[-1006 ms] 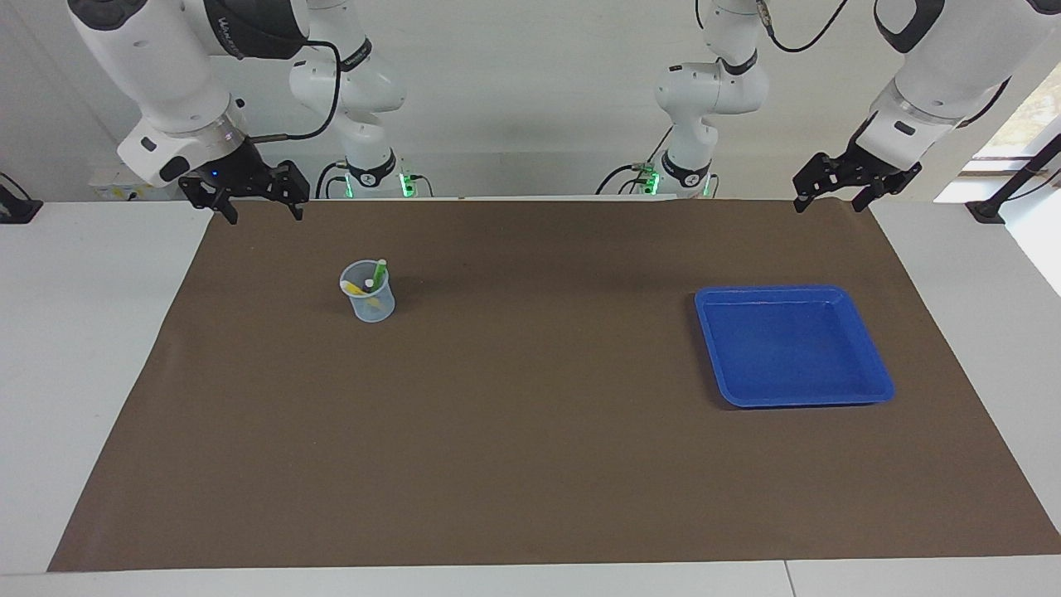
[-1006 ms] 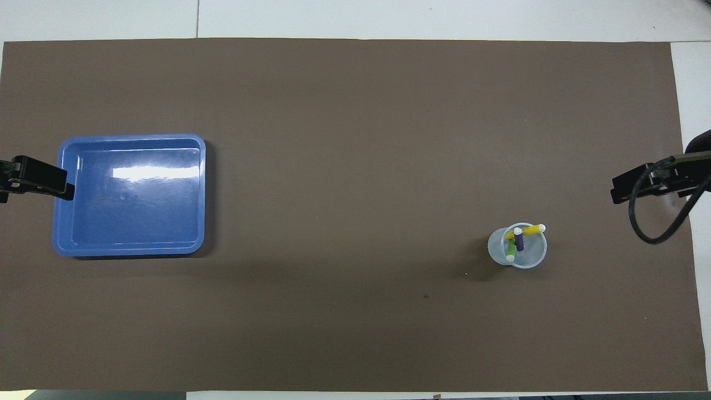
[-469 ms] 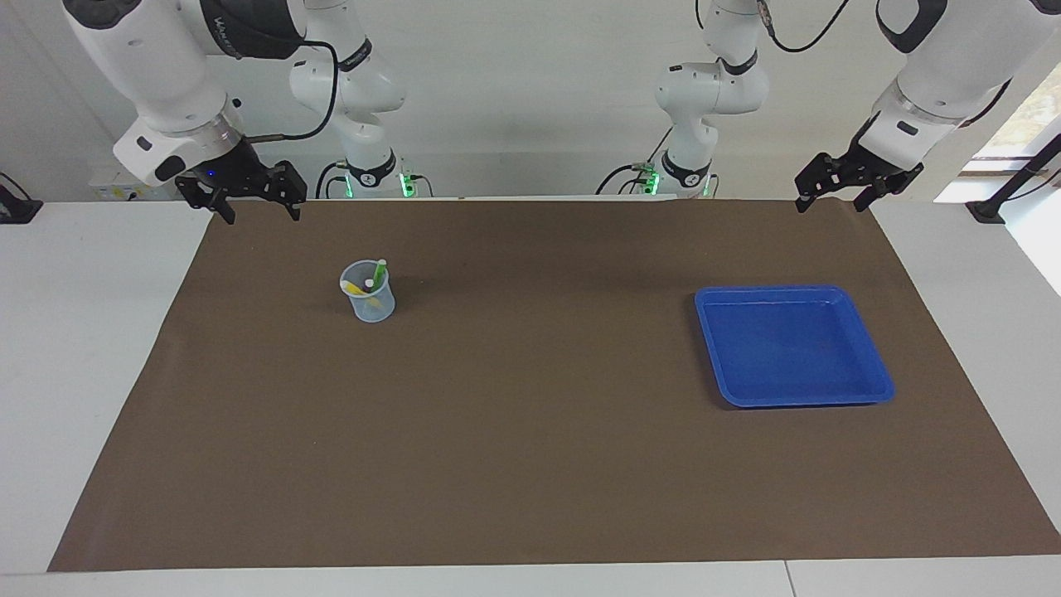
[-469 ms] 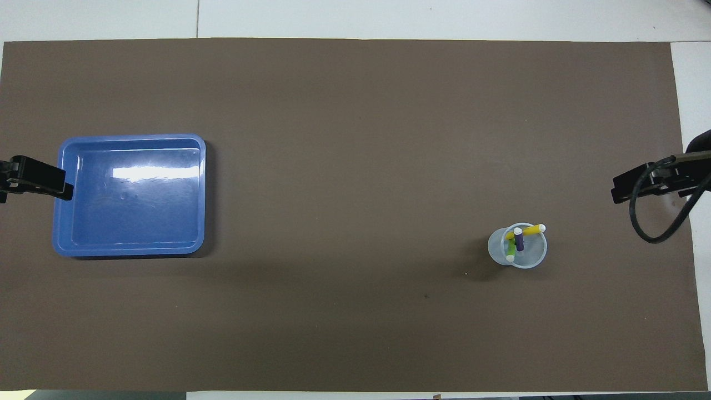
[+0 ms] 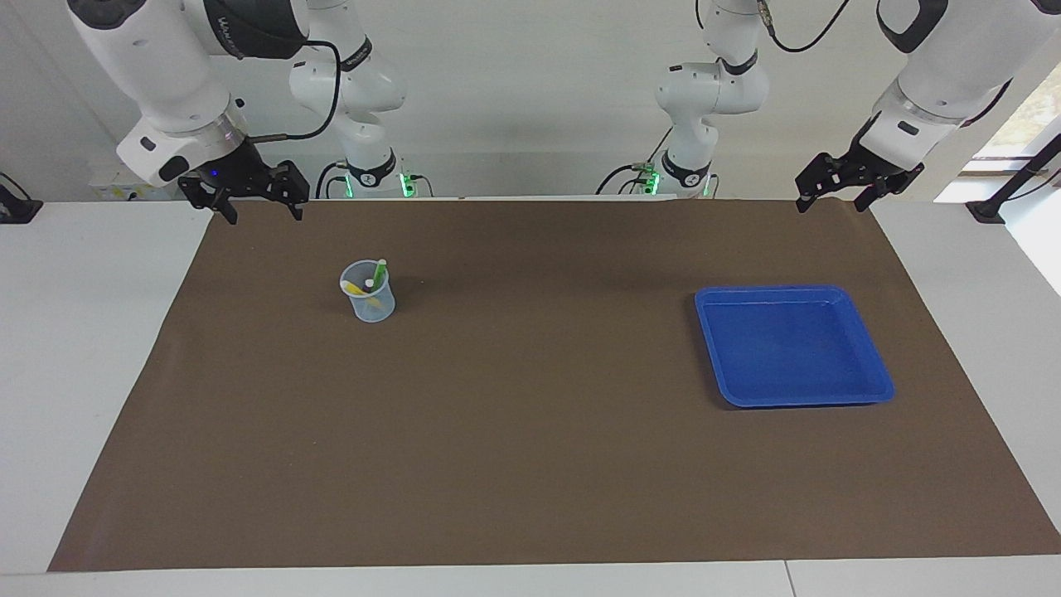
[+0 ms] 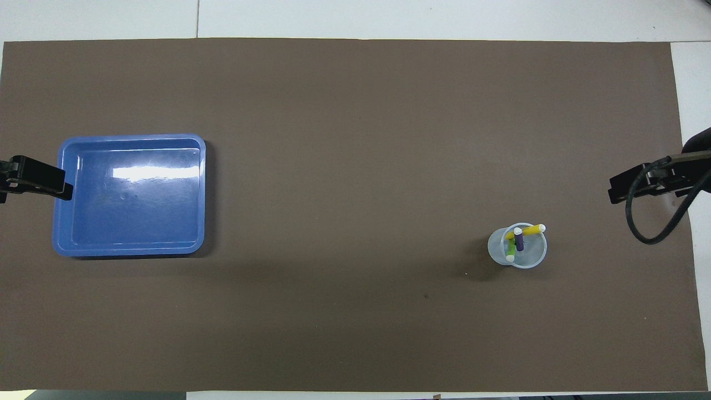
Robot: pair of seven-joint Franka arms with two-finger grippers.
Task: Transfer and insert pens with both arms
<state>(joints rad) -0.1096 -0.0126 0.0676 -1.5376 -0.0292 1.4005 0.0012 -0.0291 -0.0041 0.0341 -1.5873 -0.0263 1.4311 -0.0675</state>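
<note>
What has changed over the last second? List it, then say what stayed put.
Hardly anything. The right gripper wobbled slightly high over the mat's right end, ending about where it started; the left gripper barely shifted. Nothing was grasped or released. The three pens stayed in the clear cup, and the blue tray stayed empty.

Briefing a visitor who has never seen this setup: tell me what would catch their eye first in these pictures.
The bright blue tray stands out first, bare on the brown mat toward the left arm's end of the table. Next comes the clear cup toward the right arm's end, with the green pen, yellow pen and purple pen standing in it. The left gripper and right gripper hang open, each high over its own end of the mat.
</note>
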